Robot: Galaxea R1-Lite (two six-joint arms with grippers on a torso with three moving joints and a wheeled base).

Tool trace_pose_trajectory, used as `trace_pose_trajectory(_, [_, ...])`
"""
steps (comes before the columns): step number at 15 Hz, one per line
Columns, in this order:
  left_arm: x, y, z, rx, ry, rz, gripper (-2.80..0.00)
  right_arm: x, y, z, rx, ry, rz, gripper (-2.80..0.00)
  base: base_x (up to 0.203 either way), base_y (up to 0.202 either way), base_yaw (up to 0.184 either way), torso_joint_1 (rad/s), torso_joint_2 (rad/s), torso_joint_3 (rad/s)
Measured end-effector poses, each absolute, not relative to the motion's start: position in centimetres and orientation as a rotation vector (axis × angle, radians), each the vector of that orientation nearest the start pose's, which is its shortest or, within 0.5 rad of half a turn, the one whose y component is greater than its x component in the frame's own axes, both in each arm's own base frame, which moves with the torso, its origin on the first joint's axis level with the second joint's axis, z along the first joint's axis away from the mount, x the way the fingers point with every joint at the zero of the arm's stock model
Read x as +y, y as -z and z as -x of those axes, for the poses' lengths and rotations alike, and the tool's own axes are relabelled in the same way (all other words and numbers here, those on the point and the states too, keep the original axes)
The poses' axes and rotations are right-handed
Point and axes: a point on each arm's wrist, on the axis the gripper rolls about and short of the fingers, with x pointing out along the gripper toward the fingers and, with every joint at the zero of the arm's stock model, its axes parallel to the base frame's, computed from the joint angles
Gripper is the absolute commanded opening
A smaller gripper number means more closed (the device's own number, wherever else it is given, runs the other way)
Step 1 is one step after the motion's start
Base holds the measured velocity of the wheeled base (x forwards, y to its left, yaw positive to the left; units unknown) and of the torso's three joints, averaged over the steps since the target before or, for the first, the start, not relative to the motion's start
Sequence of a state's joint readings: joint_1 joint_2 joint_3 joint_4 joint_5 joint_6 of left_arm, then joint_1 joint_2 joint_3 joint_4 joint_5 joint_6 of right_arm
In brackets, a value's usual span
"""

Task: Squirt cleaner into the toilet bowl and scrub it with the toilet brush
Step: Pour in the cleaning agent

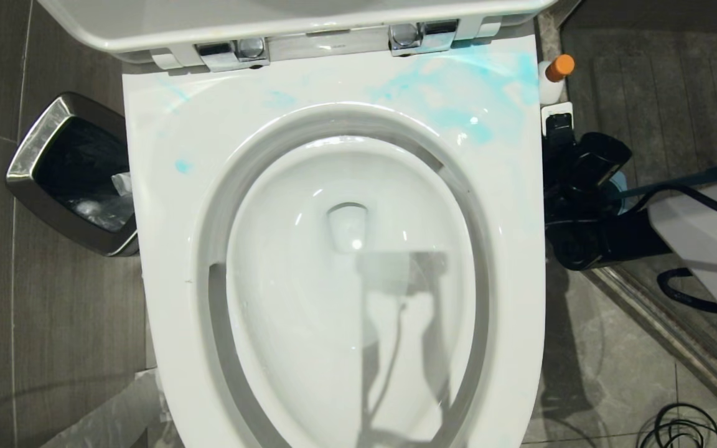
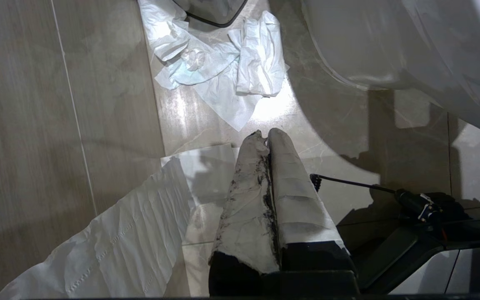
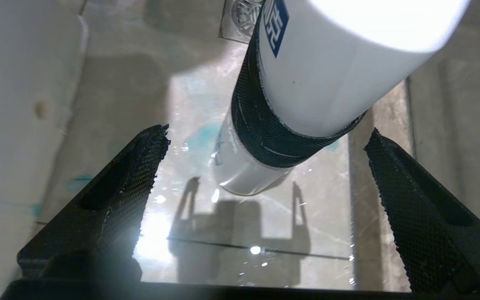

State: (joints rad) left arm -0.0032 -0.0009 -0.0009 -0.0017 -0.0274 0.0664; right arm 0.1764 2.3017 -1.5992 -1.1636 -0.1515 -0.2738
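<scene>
Presently, findings as inspected:
Toilet bowl: the toilet bowl (image 1: 358, 274) lies directly below my head, seat and lid raised; water sits at the bottom.
Rim: blue liquid (image 1: 458, 93) is smeared across the rear right of the rim, with fainter spots at rear left.
Cleaner: the cleaner (image 1: 554, 78) stands upright on the floor just beside the toilet's rear right corner, orange cap on top.
Right pincer: my right pincer (image 3: 265, 175) is down beside the toilet on the right, fingers (image 3: 131, 175) spread wide apart, gripping nothing; the white bottle with its black textured band stands between them on the wet floor, clear of both.
Left pincer: my left pincer (image 2: 268, 137) hangs low over the floor, white-wrapped fingers pressed together, empty.
Toilet brush: I cannot tell it apart from the dark arm beside the toilet.
Waste bin: a steel-rimmed waste bin (image 1: 41, 137) stands left of the toilet.
Floor: crumpled tissue (image 2: 223, 62) lies on the tiles.
</scene>
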Motion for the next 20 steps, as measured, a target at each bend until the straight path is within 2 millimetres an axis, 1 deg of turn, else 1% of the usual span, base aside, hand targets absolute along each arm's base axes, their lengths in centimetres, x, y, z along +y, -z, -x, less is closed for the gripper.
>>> trace_pose_trajectory(7, [-0.1,-7.6,2.3,-0.004,0.030,-0.067,-2.80,7.4,-21.8,-48.6,-0.530,0.068,0.242,0.00,0.000,0.000,0.000,0.000,0.00,0.000])
trace_pose_trajectory(13, [-0.1,-7.6,2.3,-0.004,0.030,-0.066,-2.80,7.5,-21.9,-50.2,-0.608,0.086,0.236,0.00,0.000,0.000,0.000,0.000,0.00,0.000])
trace_pose_trajectory(17, [-0.1,-7.6,2.3,-0.005,0.031,-0.066,-2.80,7.6,-20.9,-50.9,-0.613,0.086,0.234,0.00,0.000,0.000,0.000,0.000,0.00,0.000])
trace_pose_trajectory(20, [-0.1,-7.6,2.3,-0.004,0.030,-0.067,-2.80,7.6,-20.8,-51.0,-0.647,0.091,0.226,0.00,0.000,0.000,0.000,0.000,0.00,0.000])
